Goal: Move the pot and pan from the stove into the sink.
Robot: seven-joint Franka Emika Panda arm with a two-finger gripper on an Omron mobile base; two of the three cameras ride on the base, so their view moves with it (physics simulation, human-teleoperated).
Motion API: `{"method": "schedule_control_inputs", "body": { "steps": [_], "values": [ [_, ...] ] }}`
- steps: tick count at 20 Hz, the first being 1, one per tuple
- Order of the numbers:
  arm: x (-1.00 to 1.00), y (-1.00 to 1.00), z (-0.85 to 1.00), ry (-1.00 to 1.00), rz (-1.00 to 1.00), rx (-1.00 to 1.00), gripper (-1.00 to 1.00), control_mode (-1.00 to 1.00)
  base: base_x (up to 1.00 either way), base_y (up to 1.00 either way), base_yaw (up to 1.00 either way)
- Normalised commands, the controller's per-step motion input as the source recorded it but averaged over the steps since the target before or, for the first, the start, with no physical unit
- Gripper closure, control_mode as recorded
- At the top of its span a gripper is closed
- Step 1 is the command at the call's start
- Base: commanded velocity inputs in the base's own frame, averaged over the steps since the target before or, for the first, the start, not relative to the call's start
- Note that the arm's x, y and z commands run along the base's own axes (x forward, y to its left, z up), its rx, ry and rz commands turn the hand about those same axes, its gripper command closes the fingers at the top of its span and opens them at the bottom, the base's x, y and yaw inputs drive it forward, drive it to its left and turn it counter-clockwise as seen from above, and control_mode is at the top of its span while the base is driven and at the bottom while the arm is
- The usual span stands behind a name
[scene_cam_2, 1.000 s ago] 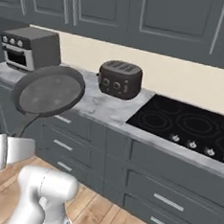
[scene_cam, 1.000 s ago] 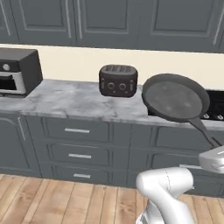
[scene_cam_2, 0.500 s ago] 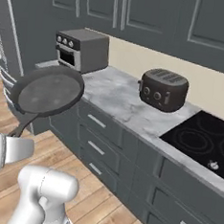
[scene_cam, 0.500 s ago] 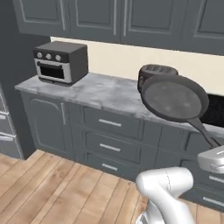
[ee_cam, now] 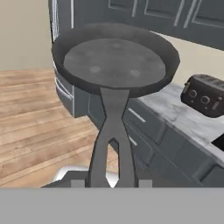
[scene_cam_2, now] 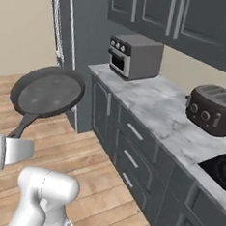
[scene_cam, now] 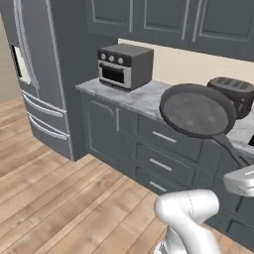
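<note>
The pan, a shallow dark grey skillet, hangs in the air in front of the counter, roughly level and empty. My gripper is shut on the end of its straight handle, one fingertip on each side. A corner of the black stove shows at the right edge, nearer than the toaster. The pot and the sink are out of view.
A dark toaster and a grey toaster oven stand on the marble counter. A tall grey fridge ends the counter run. Wooden floor lies open to the left.
The whole picture has shifted: the base has turned to the left, the stove slides off to the right, and the fridge comes into view. The pan stays held the same way.
</note>
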Motion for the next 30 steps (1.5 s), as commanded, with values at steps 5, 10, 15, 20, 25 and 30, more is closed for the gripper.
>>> {"method": "schedule_control_inputs", "body": {
  "steps": [5,10,15,20,25,30],
  "values": [
    [0.0,0.0,0.0,0.0,0.0,0.0,1.0,1.0,0.0,0.0,0.5],
    [0.0,0.0,0.0,0.0,0.0,0.0,1.0,1.0,-0.02,0.0,0.5],
    [0.0,0.0,0.0,0.0,0.0,0.0,1.0,1.0,-0.03,0.0,0.5],
    [0.0,0.0,0.0,0.0,0.0,0.0,1.0,1.0,-0.01,0.0,0.5],
    [0.0,0.0,0.0,0.0,0.0,0.0,1.0,1.0,-0.01,0.0,0.5],
    [0.0,0.0,0.0,0.0,0.0,0.0,1.0,1.0,-0.01,0.0,0.5]
  ]
}}
